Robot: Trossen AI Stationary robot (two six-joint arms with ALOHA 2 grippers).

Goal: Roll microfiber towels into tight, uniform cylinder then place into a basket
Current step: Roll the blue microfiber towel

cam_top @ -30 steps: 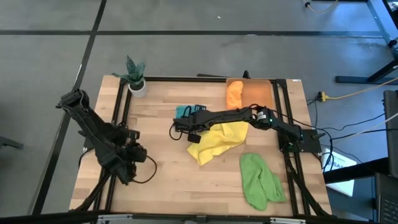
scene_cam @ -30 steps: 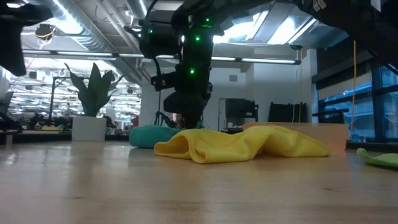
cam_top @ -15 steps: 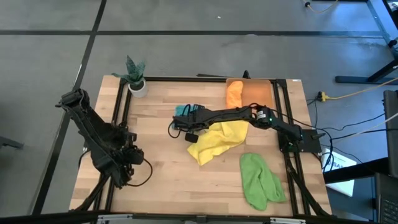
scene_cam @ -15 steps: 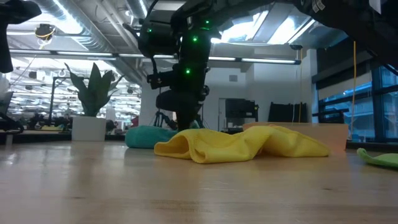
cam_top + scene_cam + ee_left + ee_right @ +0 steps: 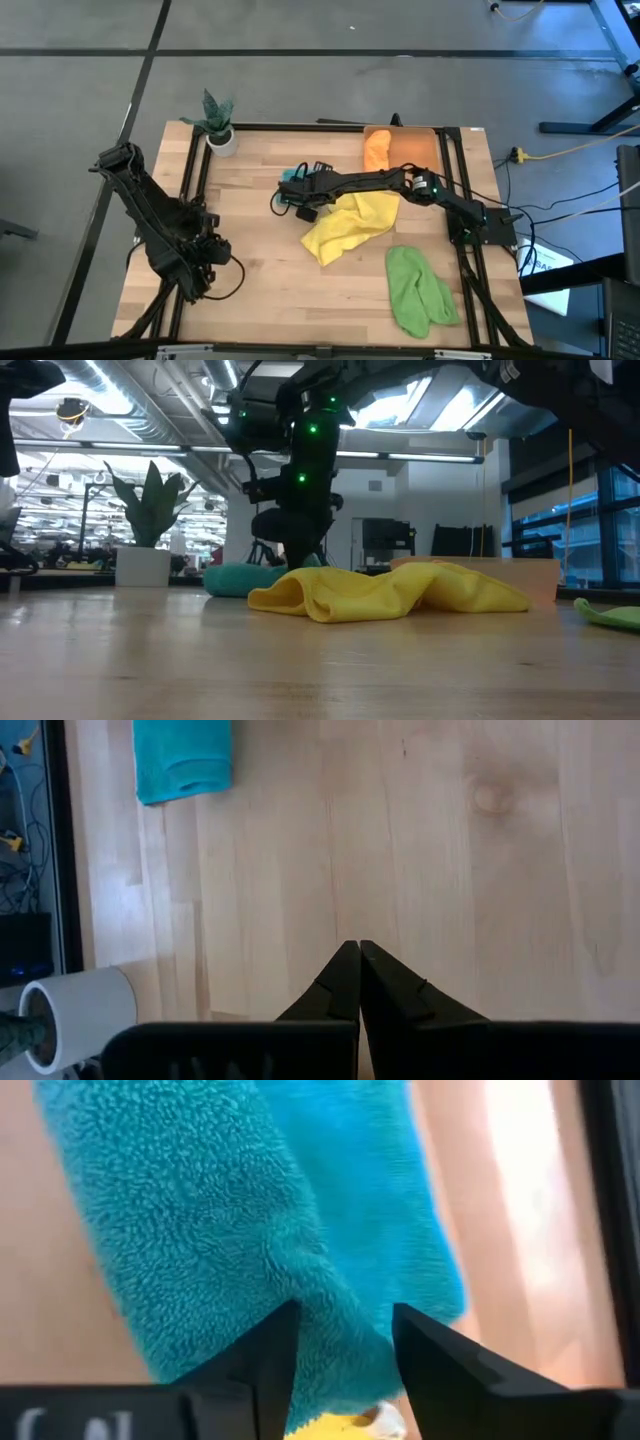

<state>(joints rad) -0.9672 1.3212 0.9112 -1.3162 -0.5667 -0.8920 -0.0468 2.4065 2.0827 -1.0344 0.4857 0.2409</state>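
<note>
Towels lie all over the wooden desk (image 5: 260,290). Right gripper (image 5: 345,1335) reaches across to the teal towel (image 5: 250,1220), which sits near the middle of the desk, toward the far side. Its two dark fingers (image 5: 265,1355) stand apart, one on each side of a fold of the teal cloth. Whether they touch the cloth is hard to tell.

Just beside the teal towel is the yellow towel (image 5: 350,225), all crumpled in a heap. The right arm passes over it. The light green towel (image 5: 418,290) lies flat near the front right corner, well apart from the others.

The orange towel (image 5: 377,150) is already in the orange basket (image 5: 420,148) at the far right corner of the desk.

The left gripper (image 5: 358,982) hangs over bare wood on the left side, with its fingers pressed together and holding nothing.

A white pot with a green plant (image 5: 218,125) stands at the far left corner.
</note>
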